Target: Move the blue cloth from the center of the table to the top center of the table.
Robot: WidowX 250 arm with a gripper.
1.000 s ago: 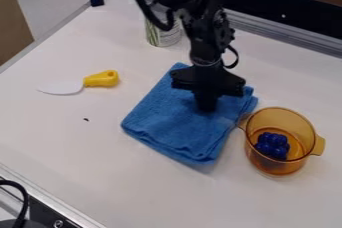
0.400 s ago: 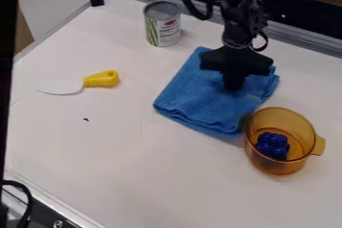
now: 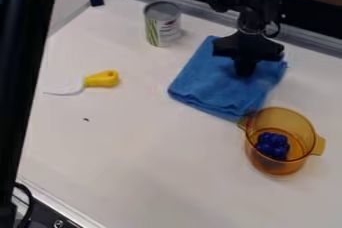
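Note:
The black gripper [image 3: 245, 68] points down onto the upper right part of the blue cloth [image 3: 210, 82], its fingers shut on the fabric. Folded into a flat square pad, the cloth lies on the white table [image 3: 140, 147], right of centre and towards the back. Its lower corner comes up to the left handle of the amber pot; whether they touch I cannot tell. Part of the cloth under the gripper is hidden.
An amber pot [image 3: 300, 142] holding a dark blue object [image 3: 272, 145] stands at the right. A can [image 3: 163, 24] is left of the cloth, with a yellow-handled spatula [image 3: 101, 79] farther left. Metal rail [image 3: 304, 38] along the back edge.
The gripper and the cloth have moved together up and to the right, towards the table's back. The can has come fully into sight, and a dark vertical shape now covers the left edge.

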